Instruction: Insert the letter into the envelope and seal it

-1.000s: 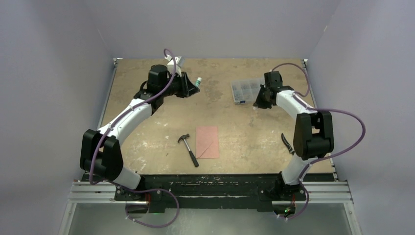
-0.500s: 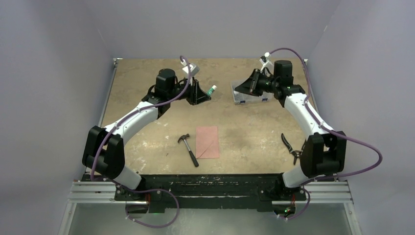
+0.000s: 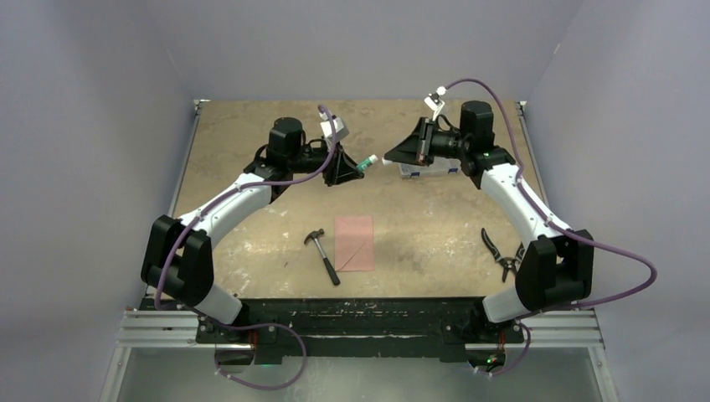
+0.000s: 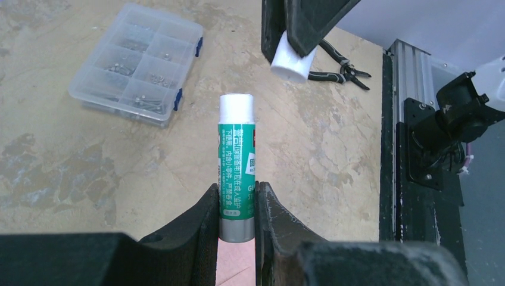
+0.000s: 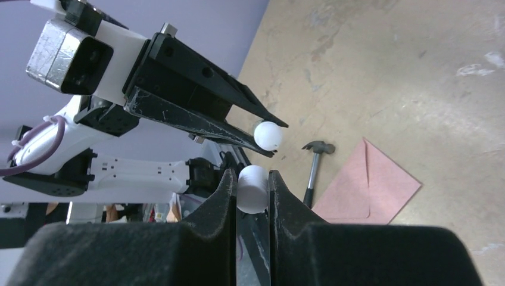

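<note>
The pink envelope [image 3: 355, 243] lies flat at the table's near middle, a diagonal flap edge showing; it also shows in the right wrist view [image 5: 369, 185]. No separate letter sheet is in view. My left gripper [image 3: 356, 165] is shut on a green-labelled glue stick [image 4: 237, 161], held above the table with its white end pointing right. My right gripper [image 3: 393, 157] is shut on a small white cap [image 5: 252, 190], held a short gap from the stick's white end [image 5: 268, 135]. The cap also shows in the left wrist view [image 4: 292, 61].
A hammer [image 3: 324, 254] lies just left of the envelope. Black pliers [image 3: 496, 249] lie near the right arm. A clear compartment box [image 4: 136, 64] with small parts sits at the back right, partly under the right arm.
Both grippers have swung toward each other over the back middle of the table. The glue stick and the right gripper's tips now nearly meet. The envelope has not moved.
</note>
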Controlling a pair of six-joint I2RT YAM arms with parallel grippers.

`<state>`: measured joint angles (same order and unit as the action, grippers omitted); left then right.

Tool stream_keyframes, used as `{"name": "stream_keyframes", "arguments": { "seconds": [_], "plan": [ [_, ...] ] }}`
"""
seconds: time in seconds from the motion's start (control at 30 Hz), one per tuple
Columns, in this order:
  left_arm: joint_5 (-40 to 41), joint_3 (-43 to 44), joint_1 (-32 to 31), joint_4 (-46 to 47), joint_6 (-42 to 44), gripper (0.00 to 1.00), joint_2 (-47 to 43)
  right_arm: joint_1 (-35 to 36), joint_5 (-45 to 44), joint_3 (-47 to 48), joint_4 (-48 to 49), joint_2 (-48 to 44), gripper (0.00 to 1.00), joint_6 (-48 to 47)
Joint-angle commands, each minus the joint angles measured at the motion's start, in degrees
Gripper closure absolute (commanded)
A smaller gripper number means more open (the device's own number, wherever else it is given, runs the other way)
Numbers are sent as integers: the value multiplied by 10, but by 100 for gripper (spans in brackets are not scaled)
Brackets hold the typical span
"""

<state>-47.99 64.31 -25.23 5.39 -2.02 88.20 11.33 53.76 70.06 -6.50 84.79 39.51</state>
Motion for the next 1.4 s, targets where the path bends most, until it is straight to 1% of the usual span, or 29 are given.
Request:
{"name": "stream_keyframes", "arguments": {
  "seconds": [0.0,0.13,0.33,0.53,0.73,0.97,1.07,1.2,1.3,1.37],
  "plan": [
    [-39,23,-7,9,39,100,-2,17,11,24,8,-4,100,1],
    [-46,16,-8,9,40,100,-11,19,-6,28,7,-3,100,3],
    [-56,16,-8,7,37,100,-18,33,-20,11,42,3,100,27],
    [-58,14,-9,12,26,100,-22,37,-24,10,52,10,100,29],
    [-49,-1,-10,47,-2,100,-33,37,-36,12,30,15,100,13],
    [-12,-8,-10,32,17,100,-44,37,-68,32,8,14,100,0],
    [-16,-9,-10,32,18,100,-46,37,-66,32,12,15,100,2],
    [-45,-8,-12,44,3,100,-42,37,-51,21,42,15,100,22],
    [-52,-3,-17,47,-6,100,-40,39,-46,14,61,12,100,44],
    [-54,1,-20,47,-8,100,-40,42,-40,0,108,5,100,77]
  ]
}}
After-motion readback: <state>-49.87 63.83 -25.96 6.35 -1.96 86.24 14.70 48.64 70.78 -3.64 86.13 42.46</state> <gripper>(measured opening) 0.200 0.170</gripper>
